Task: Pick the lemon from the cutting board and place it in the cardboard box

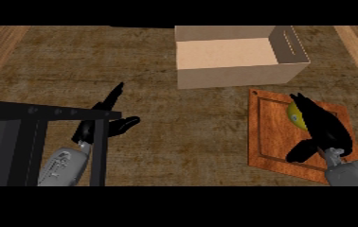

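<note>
The main worry from where I stand is the lemon (296, 116) rolling. It sits on the cutting board (269, 141), towards the edge nearest the cardboard box (231, 74). Only a sliver of yellow shows beside the right robot hand (323, 129). If the fingers close off-centre, or press on the top before the thumb comes round, a round fruit like that could squirt sideways. It could then slide off the board onto the counter (174, 126).

The second risk is the carry. The box stands just beyond the board with its open top facing up, and its near wall lies between the board and the inside of the box. A lift that is too low could knock the lemon or the knuckles against that wall and push the box away.

As for the right robot hand, it lies over the lemon with the fingers (308, 107) stretched forward and fairly straight. The thumb is splayed out to the side over the board. To my eye it is not clenched yet and has nothing gripped. I cannot tell whether the fingers actually touch the lemon's skin or hang just above it.

The left robot hand (105, 122) rests open, fingers up, well apart at the left, partly behind a black frame (42, 111).
</note>
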Motion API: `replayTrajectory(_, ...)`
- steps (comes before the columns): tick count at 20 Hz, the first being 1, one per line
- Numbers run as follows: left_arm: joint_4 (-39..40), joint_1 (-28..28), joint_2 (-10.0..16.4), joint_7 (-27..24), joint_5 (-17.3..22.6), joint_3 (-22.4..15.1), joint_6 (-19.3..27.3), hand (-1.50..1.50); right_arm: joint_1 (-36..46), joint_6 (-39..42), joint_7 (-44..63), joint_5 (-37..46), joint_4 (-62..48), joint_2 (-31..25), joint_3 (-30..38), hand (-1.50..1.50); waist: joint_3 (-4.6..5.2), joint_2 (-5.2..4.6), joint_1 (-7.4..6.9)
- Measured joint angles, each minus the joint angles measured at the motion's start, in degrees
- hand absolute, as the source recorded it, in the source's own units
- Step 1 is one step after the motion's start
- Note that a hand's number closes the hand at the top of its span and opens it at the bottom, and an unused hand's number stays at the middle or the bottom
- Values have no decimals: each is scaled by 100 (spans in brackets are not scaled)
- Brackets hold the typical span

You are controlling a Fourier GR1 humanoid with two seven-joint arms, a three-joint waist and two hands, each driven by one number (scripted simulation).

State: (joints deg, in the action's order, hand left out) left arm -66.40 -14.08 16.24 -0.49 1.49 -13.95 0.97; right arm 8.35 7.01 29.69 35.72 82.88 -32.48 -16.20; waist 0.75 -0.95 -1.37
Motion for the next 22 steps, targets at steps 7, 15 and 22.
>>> replayTrajectory(7, 24, -11, -4, -14, 16, 3, -4, 0, 93, -108, -326, 131, -370, -5, 50, 150, 35, 35, -3)
replayTrajectory(15, 52, -31, -5, -56, 18, -4, -12, 0, 341, -378, -635, 569, -615, 17, -60, 150, 50, 45, -15)
replayTrajectory(22, 182, -170, -91, -166, -30, -26, -17, 0, 1006, -143, -844, 1237, -65, 809, -1281, 150, 65, 33, -144)
